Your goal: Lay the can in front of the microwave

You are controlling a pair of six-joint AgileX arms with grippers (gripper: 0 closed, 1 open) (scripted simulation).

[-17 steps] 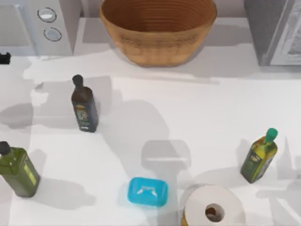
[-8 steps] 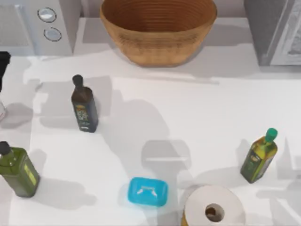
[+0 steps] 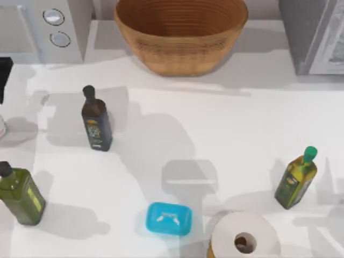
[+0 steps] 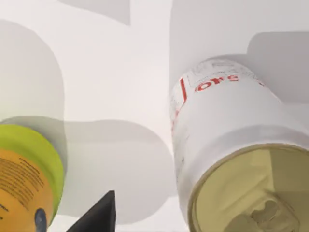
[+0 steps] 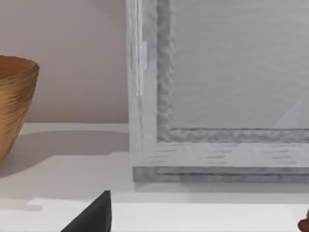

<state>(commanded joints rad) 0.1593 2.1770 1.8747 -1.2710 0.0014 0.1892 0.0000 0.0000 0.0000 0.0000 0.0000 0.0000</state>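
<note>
The can (image 4: 227,116), white with red lettering and a dull gold top, stands upright on the white table, close under the left wrist camera. My left gripper (image 4: 200,220) hangs over it at the table's far left, in front of the microwave (image 3: 32,32). One dark fingertip (image 4: 99,217) shows beside the can with a gap between them, so the jaws stand open. A dark part of the left arm (image 3: 3,75) pokes in at the top view's left edge. My right gripper (image 5: 200,223) is parked, open, facing the darker grey box (image 5: 217,87).
A wicker basket (image 3: 180,59) sits at the back centre. A dark bottle (image 3: 96,121), an olive bottle (image 3: 21,196), a green-capped bottle (image 3: 295,180), a blue soap box (image 3: 169,219) and a paper roll (image 3: 244,239) stand about. A green-and-orange object (image 4: 26,179) is near the can.
The dark part of my left arm has come farther into the top view at the left edge and moved slightly toward the front. A white sliver has appeared at that edge below it.
</note>
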